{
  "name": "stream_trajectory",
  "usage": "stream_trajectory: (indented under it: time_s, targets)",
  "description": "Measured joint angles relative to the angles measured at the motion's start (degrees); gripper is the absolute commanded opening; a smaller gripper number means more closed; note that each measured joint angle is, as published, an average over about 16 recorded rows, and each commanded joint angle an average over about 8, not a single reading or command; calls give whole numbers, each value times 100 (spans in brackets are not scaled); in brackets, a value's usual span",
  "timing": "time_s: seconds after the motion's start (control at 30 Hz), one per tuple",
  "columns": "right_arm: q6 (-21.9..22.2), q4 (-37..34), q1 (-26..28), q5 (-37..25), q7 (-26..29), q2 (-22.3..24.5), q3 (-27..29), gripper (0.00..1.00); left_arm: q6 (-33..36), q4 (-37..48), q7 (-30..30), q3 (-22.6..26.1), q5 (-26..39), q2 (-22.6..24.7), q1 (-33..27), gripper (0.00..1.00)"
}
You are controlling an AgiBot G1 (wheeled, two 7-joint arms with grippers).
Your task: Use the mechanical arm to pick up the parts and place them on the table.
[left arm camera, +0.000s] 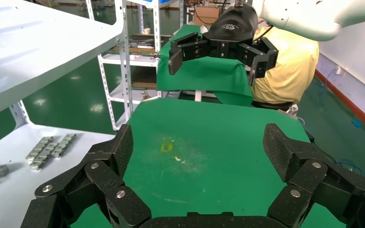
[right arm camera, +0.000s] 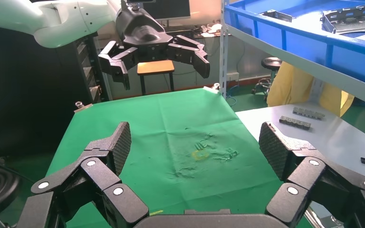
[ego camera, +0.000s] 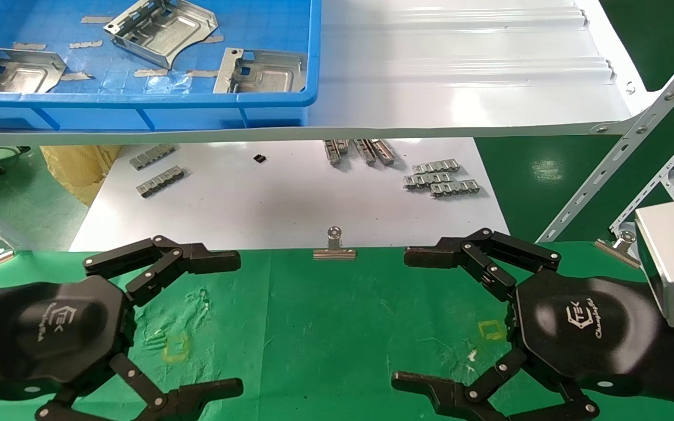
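Parts [ego camera: 158, 29] in all three views | both grippers' jaws wide, empty

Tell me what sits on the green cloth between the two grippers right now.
In the head view, only bare green cloth lies between the left gripper and the right gripper; a silver binder clip sits at its far edge.
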Motion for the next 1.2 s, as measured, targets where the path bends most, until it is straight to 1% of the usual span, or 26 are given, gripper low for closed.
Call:
stream_trajectory:
  time_s: [1.2]
  targets:
    - [0,0,0,0,0,0,0,100,0,0,0,0,0,0,0,100]
